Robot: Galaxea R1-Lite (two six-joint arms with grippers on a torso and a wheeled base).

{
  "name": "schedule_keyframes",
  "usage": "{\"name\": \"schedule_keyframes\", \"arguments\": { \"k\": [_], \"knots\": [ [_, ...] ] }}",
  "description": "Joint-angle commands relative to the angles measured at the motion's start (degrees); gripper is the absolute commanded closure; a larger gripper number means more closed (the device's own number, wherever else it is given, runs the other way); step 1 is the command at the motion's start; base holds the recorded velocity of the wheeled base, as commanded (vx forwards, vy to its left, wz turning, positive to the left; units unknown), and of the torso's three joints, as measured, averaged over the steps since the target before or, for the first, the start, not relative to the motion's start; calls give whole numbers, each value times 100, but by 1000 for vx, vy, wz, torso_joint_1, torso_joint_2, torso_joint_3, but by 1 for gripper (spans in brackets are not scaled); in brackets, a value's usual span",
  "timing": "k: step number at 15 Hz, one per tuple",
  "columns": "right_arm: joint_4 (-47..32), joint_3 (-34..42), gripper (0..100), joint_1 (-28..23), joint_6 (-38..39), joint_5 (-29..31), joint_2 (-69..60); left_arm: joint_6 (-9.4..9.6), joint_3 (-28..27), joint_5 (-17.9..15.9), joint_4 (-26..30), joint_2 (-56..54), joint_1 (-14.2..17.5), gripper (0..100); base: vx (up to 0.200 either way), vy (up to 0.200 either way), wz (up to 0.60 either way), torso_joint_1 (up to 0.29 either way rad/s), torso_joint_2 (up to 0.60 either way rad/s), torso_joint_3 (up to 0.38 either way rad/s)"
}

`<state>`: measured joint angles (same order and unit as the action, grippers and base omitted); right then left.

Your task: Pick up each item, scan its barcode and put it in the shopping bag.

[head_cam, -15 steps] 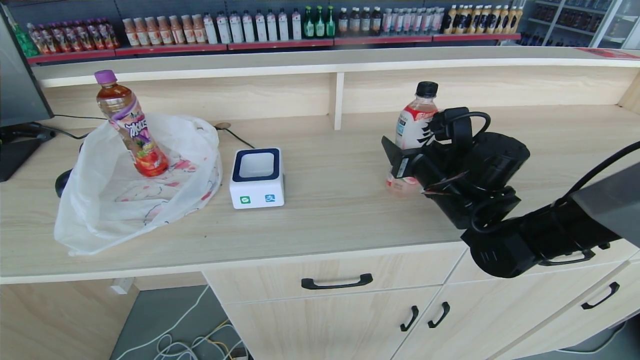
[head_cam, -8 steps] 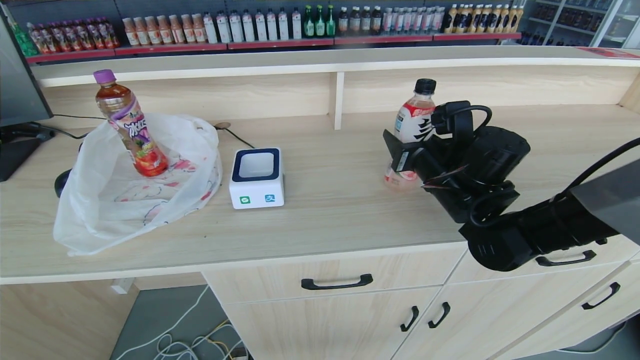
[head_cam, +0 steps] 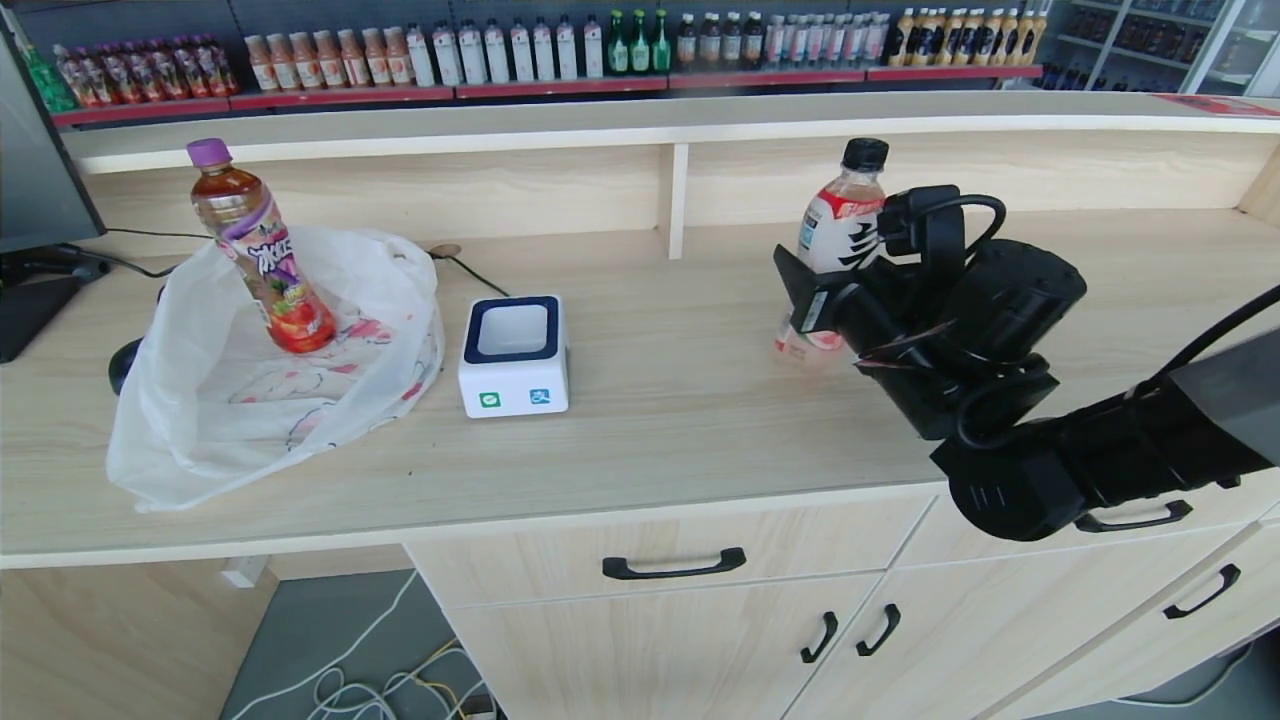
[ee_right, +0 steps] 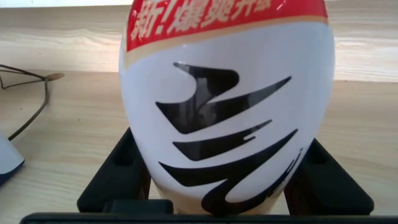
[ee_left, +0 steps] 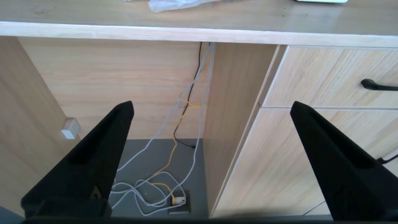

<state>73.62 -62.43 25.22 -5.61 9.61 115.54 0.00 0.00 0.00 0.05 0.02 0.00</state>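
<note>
My right gripper (head_cam: 835,300) is shut on a pink drink bottle (head_cam: 838,235) with a black cap and a white-and-red label, held just above the counter at the right. Up close, the bottle's label (ee_right: 227,106) sits between the black fingers (ee_right: 115,177). A white barcode scanner (head_cam: 514,354) with a dark-rimmed window stands mid-counter. To its left lies the white shopping bag (head_cam: 220,400), with a purple-capped tea bottle (head_cam: 262,250) standing tilted in it. My left gripper (ee_left: 208,162) hangs open below the counter edge, facing the cabinet front and floor cables.
The wooden counter (head_cam: 660,400) has a raised back ledge with a divider (head_cam: 675,200). A dark monitor (head_cam: 40,190) stands at the far left. The scanner's cable (head_cam: 470,270) runs behind it. Drawers with black handles (head_cam: 672,566) are below.
My right gripper has lifted the pink bottle off the counter and carried it slightly up. The bag, tea bottle and scanner have not moved.
</note>
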Motion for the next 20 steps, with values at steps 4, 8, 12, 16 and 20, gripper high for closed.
{"name": "schedule_keyframes", "arguments": {
  "k": [4, 8, 12, 16, 20],
  "knots": [
    [12, 363, 100, 97, -195, 6, -673, 0, 0, 0, 4, -2, 0, 0, 0, 0, 0, 0, 0, 0],
    [82, 1549, 100, 405, -336, 41, -1464, 0, 0, 0, 4, 6, 0, 0, 0, 0, 0, 0, 0, 0],
    [311, 2534, 100, 677, -415, 287, -2211, 0, 0, 0, 4, 6, 9, 0, 0, 0, 0, 0, 0, 0],
    [346, 3641, 100, 906, -450, 323, -2967, 0, 0, 0, 4, -2, 0, 0, 0, 0, 0, 0, 0, 0],
    [355, 4283, 100, 967, -432, 314, -3275, 0, 0, 0, 4, -2, 9, 0, 0, 0, 0, 0, 0, 0]
  ]
}}
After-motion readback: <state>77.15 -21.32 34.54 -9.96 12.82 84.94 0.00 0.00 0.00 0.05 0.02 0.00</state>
